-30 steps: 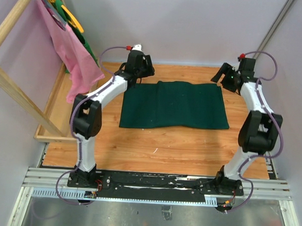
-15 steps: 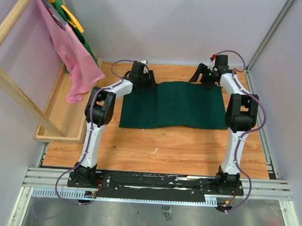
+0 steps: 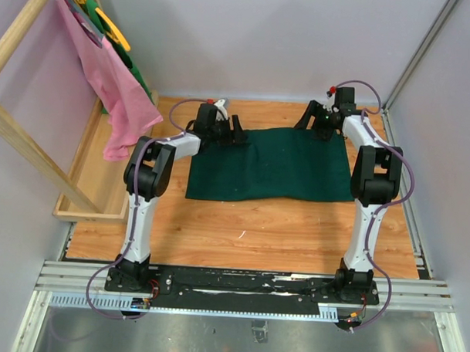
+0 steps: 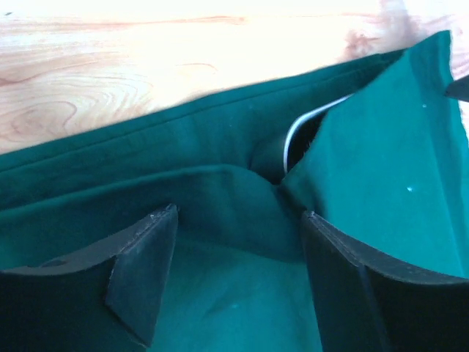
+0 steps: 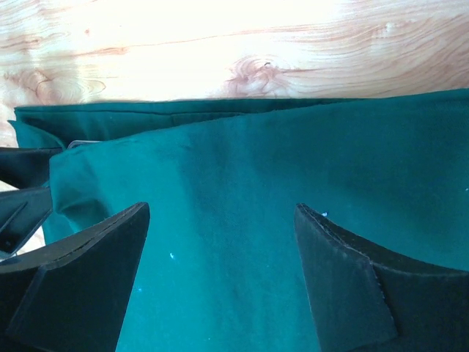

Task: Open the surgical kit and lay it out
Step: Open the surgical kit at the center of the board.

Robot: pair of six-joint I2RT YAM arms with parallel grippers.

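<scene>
The surgical kit (image 3: 270,163) is a dark green cloth wrap lying folded flat in the middle of the wooden table. My left gripper (image 3: 238,133) hangs open over the wrap's far left corner; in its wrist view the open left gripper (image 4: 239,213) has folds of green cloth (image 4: 220,191) below it. There a thin curved steel rim (image 4: 293,132) peeks from under a lifted flap. My right gripper (image 3: 313,118) is open at the far right edge; the right gripper (image 5: 222,207) straddles smooth cloth (image 5: 242,183) and grips nothing. The kit's other contents are hidden.
A wooden rack (image 3: 20,130) stands at the left with a pink cloth (image 3: 107,79) and green and yellow items hung on it. A shallow wooden tray (image 3: 86,182) lies below it. Grey walls close the back and right sides.
Both arms have come down from raised poses to the wrap's far edge. The left gripper moved a little toward the front at the far left corner and its jaws widened slightly.
</scene>
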